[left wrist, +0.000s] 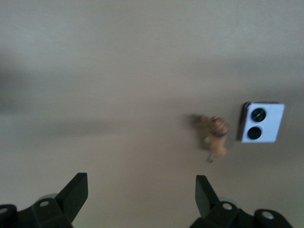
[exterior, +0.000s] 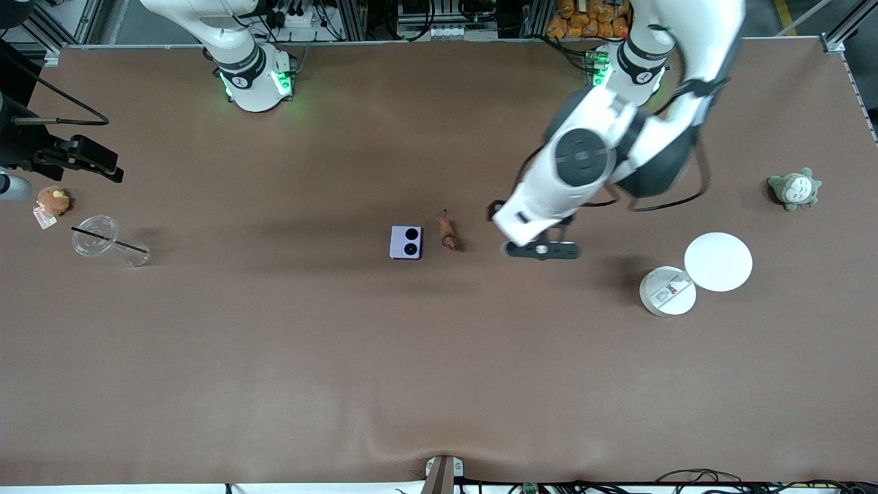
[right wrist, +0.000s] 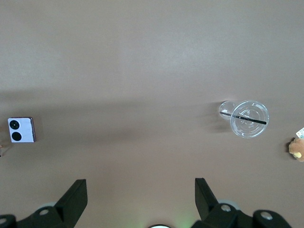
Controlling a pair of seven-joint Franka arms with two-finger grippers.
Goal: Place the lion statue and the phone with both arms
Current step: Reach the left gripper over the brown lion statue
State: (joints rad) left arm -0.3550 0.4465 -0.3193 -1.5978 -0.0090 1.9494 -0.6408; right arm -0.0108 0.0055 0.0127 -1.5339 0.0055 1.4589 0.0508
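The lion statue (exterior: 448, 231), a tiny reddish-brown figurine, lies on the brown table near its middle. The pale lavender phone (exterior: 405, 242) lies flat just beside it, toward the right arm's end. My left gripper (exterior: 542, 250) is open and empty over bare table beside the lion, toward the left arm's end. The left wrist view shows the lion (left wrist: 216, 135) and the phone (left wrist: 262, 122) ahead of the open left gripper (left wrist: 141, 192). My right gripper (right wrist: 141, 192) is open and empty, high above the table, at the left edge of the front view. Its wrist view shows the phone (right wrist: 22, 130).
A clear plastic cup with a straw (exterior: 103, 240) and a round brown plush with a tag (exterior: 52, 200) lie at the right arm's end. A white round container (exterior: 667, 291), its lid (exterior: 718, 261) and a grey-green plush (exterior: 794, 189) lie at the left arm's end.
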